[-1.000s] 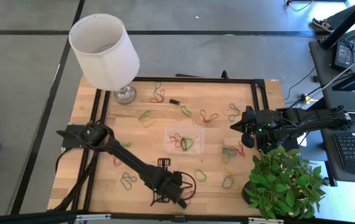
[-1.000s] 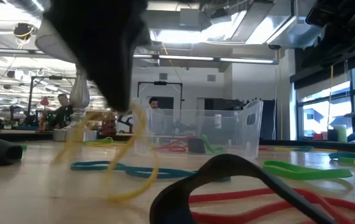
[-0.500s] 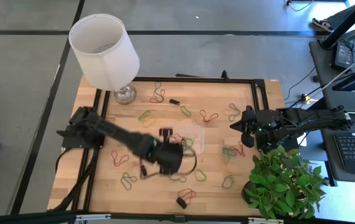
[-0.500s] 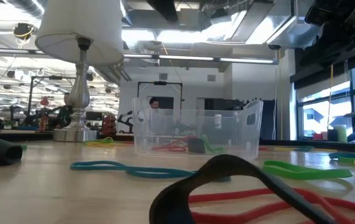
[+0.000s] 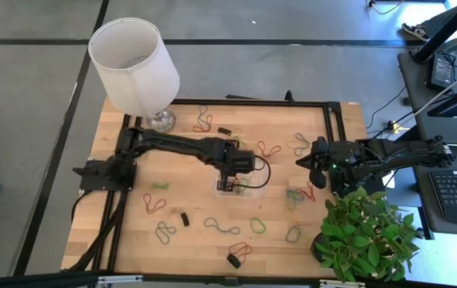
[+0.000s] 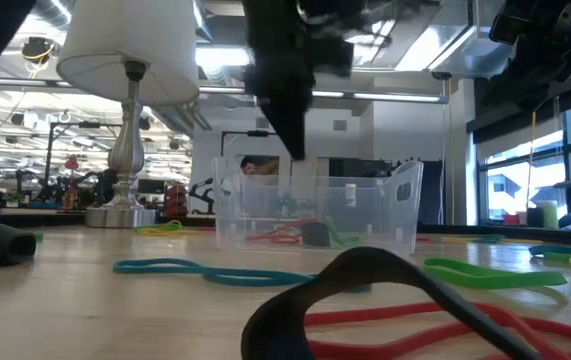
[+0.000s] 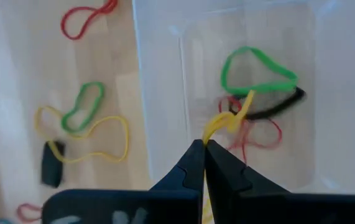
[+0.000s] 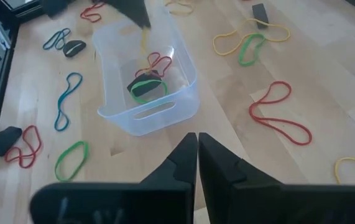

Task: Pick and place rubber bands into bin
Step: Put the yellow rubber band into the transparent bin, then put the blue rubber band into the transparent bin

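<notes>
The left claw (image 5: 228, 181) hangs over the clear plastic bin (image 5: 252, 170) at the middle of the wooden counter (image 5: 188, 212), its two dark fingers (image 7: 189, 168) pressed together on a yellow rubber band (image 7: 227, 118). In the left wrist view the band trails from the fingertips down into the bin, its loose end dangling just above a green band (image 7: 252, 71), a black band (image 7: 276, 107) and a red band (image 7: 258, 134) that lie on the bin's floor. In the low view the claw (image 6: 290, 140) shows as a dark wedge pointing down, its tip above the bin's rim (image 6: 315, 182).

The right claw (image 5: 314, 162) waits at the counter's right side, near a potted green plant (image 5: 368, 232), well apart from the bin; the right wrist view shows its fingers (image 8: 186, 155) closed together with nothing between them.

More rubber bands lie scattered on the counter around the bin: a blue one (image 5: 222, 228) and a green one (image 5: 258, 226) on the near side, a red one (image 5: 154, 202) to the left, a red one (image 5: 270, 150) and a tan one (image 5: 300, 144) on the far side. A white lampshade on a silver lamp (image 5: 136, 64) stands at the far left corner.
</notes>
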{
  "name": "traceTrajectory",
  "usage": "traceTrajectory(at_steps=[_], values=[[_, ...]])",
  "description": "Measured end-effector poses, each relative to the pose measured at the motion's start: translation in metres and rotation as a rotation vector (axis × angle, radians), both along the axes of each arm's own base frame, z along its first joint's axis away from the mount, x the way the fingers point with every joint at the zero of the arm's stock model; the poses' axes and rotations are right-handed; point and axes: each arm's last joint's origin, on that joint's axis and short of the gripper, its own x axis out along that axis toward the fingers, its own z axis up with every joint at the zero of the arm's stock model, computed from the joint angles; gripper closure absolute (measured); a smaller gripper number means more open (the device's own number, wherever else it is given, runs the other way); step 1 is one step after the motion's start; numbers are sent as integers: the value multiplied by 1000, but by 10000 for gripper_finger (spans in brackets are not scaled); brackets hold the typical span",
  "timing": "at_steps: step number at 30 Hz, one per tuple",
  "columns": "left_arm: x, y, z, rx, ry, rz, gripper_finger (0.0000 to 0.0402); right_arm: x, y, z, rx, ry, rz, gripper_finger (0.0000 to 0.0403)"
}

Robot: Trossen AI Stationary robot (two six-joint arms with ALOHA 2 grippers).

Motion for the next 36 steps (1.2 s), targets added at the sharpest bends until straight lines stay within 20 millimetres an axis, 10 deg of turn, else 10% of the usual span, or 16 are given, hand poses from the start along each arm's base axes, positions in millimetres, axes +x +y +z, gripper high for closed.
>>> traceTrajectory(at_steps=[13,24,36], values=[[14,-5,-27,-59,-27,149,342,0,0,0,-11,1,8,382],[10,-9,20,-95,-111,219,305,0,0,0,0,-3,2,382],[-57,-24,67,16,-170,152,400,1,0,2,22,-26,-12,382]])
